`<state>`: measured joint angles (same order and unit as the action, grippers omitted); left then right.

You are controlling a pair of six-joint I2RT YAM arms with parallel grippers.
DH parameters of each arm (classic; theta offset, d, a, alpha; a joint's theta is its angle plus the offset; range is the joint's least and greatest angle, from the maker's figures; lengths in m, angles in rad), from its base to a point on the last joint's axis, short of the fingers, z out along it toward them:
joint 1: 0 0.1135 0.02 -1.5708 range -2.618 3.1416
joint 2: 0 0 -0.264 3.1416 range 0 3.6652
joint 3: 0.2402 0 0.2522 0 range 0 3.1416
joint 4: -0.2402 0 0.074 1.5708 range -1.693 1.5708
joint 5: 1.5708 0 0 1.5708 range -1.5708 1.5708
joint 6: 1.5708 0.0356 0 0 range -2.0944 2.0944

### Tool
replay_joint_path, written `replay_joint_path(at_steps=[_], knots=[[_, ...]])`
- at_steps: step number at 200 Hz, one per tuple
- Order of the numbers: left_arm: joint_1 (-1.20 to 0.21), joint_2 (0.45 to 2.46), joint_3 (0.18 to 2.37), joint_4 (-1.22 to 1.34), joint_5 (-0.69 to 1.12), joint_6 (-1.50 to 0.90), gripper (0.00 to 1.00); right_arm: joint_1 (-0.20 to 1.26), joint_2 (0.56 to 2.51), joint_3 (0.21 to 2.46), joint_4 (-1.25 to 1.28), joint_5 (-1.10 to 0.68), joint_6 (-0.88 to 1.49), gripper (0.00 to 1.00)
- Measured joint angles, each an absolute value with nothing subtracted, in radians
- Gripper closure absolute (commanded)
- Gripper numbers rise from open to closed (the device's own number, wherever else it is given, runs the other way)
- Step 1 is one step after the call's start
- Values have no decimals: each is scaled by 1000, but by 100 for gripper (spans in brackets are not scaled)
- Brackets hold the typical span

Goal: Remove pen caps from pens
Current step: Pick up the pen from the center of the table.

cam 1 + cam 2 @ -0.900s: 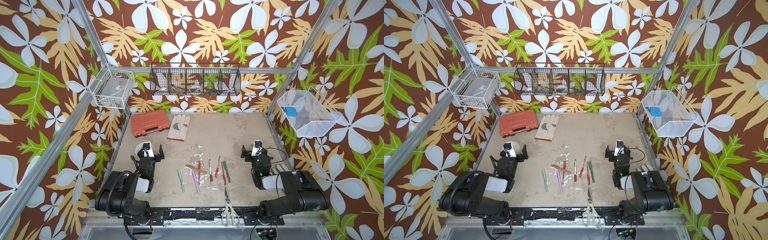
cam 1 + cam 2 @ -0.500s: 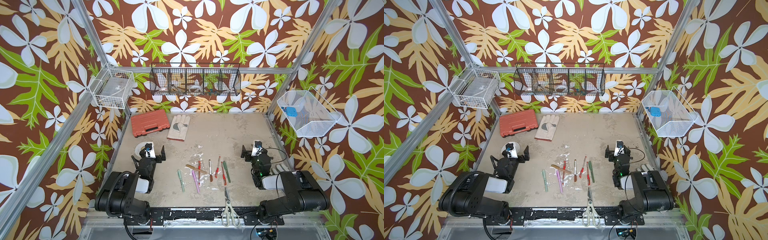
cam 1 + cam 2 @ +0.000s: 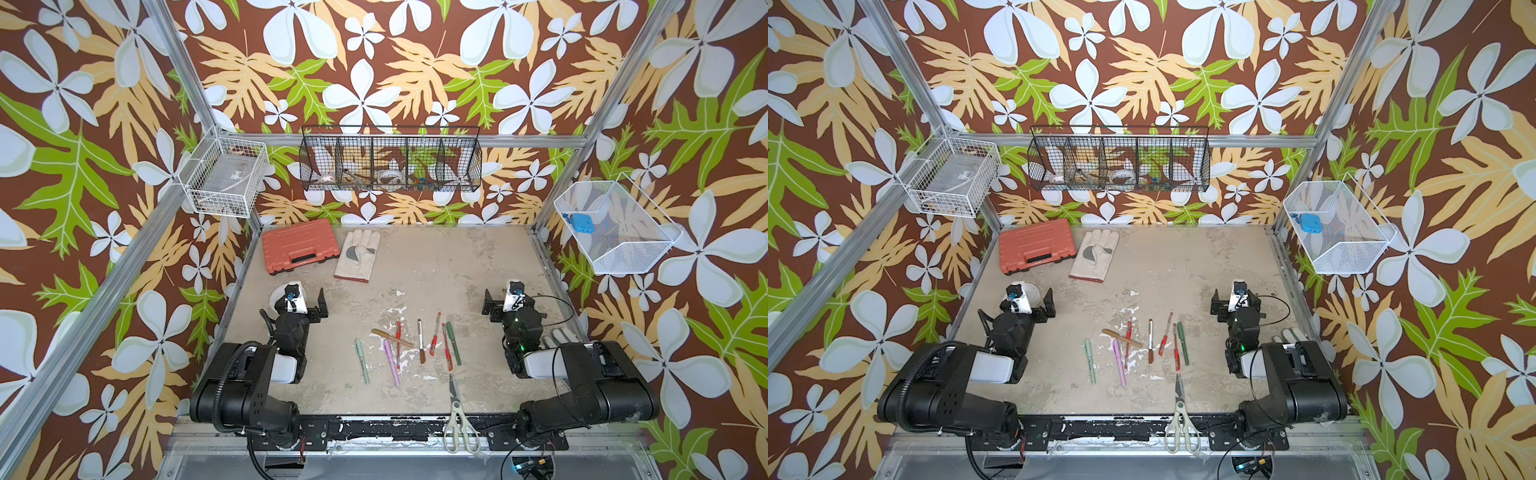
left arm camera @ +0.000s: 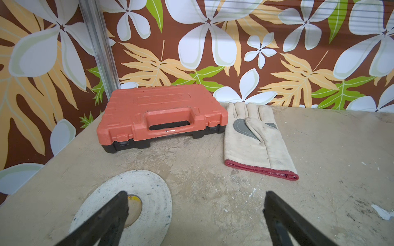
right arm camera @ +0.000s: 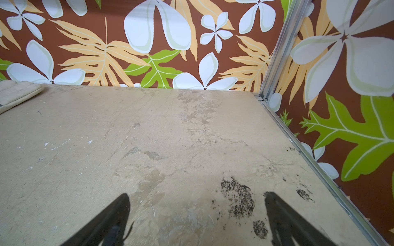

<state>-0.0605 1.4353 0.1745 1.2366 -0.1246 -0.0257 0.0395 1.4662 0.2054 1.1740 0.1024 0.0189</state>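
Shifted a touch with the left claw (image 3: 299, 300), still partly hiding the tape roll (image 4: 157, 191) under it, kept the right claw (image 3: 512, 301) put, both spread and empty, with the pens (image 3: 421, 340) lying capped on the tabletop (image 3: 415, 266) between them — uncapping not begun.

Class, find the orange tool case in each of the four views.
Both top views: orange tool case at the table's far left corner.
Left wrist: beyond the tape roll.
Right wrist: not in it.
Shared landmark: the glove, in all four views.
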Motion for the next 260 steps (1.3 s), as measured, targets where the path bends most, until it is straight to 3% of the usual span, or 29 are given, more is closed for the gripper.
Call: replay_joint_path(at_steps=[23,56,90,117,142,215,240,260], knots=[[-76,1244,206,1108,-179,-37,1,108,1316,257,1013,188,11,11],[-162,874,171,1005,-210,-95,4,223,1081,494,694,304,59,25],[-195,669,202,841,-145,-336,12,387,985,649,345,284,155,33],[-234,727,311,641,2,-514,15,587,991,732,116,294,182,34],[-364,811,413,470,84,-557,15,709,1010,752,-54,352,237,42],[-725,1093,467,428,97,-546,15,726,941,569,-273,421,451,45],[-803,1170,469,490,115,-516,15,726,924,516,-309,416,507,50],[-827,1232,484,524,163,-493,21,726,949,511,-331,403,546,51]])
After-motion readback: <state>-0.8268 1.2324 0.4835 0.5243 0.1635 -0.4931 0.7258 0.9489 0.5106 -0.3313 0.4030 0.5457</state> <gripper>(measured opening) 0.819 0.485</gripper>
